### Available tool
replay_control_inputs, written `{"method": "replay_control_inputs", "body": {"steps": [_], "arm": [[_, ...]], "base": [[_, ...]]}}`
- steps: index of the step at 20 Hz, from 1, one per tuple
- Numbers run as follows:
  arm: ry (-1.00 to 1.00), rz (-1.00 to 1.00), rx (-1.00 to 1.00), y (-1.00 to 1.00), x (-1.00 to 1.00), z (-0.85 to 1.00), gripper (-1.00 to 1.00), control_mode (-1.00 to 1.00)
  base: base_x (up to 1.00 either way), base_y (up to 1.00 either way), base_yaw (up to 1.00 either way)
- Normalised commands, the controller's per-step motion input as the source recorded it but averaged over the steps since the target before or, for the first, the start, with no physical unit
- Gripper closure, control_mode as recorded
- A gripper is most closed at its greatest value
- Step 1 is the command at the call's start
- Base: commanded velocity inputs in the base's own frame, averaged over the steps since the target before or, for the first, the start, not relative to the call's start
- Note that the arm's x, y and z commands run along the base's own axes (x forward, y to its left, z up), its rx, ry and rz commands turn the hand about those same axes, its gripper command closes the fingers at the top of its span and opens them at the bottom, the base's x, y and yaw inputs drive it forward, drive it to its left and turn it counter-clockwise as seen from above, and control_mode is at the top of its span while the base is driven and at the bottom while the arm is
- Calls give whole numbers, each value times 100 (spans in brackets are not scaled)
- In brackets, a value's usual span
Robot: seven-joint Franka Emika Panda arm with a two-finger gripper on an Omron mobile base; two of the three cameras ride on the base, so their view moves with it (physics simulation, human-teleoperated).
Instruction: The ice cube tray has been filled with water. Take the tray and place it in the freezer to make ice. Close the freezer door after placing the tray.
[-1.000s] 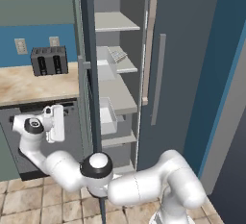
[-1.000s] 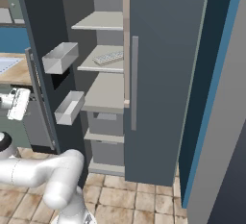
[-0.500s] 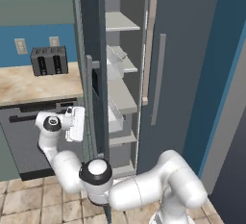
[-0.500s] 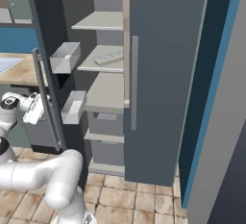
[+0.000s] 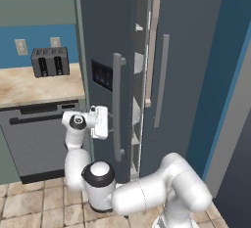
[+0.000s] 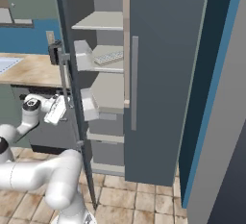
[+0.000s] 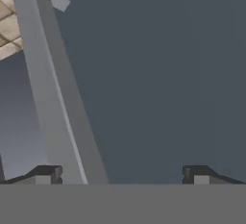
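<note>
The freezer door (image 5: pixel 105 51), slate-grey with a black dispenser panel (image 5: pixel 102 75) and a long bar handle (image 5: pixel 116 108), still stands about half open. My gripper (image 5: pixel 104 124) is open and sits against the door's outer face just left of the handle, with nothing between its fingers. In the hand view the grey handle (image 7: pixel 53 88) runs slantwise across the dark door face (image 7: pixel 158 74), between my open gripper's (image 7: pixel 120 175) tips. The ice cube tray (image 6: pixel 109 56) lies flat on a freezer (image 6: pixel 108 93) shelf. Its water is too faint to make out.
The plain right fridge door (image 6: pixel 163 74) is shut, its handle (image 6: pixel 135 81) beside the gap. Two clear door bins (image 6: pixel 85 55) hang inside the freezer door. A black toaster (image 5: pixel 50 61) stands on the counter (image 5: pixel 29 85) above the grey dishwasher (image 5: pixel 39 139). Tiled floor lies below.
The freezer door has swung from wide open to about half open. My open gripper has moved right with it, staying against its outer face.
</note>
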Motion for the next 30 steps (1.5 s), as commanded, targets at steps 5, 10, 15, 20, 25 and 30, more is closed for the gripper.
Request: {"method": "replay_control_inputs", "body": {"steps": [5,10,15,20,25,30], "arm": [[12,5,-1,-100,76,0,-100,-100],[10,19,0,-100,100,-6,-100,-100],[9,26,3,-99,100,-6,-100,-100],[10,34,8,-88,100,0,-100,-100],[14,39,12,-77,100,0,-100,-100],[16,41,13,-69,100,0,-100,-100]], "base": [[0,0,0],[0,0,0],[0,0,0],[0,0,0],[0,0,0],[0,0,0]]}}
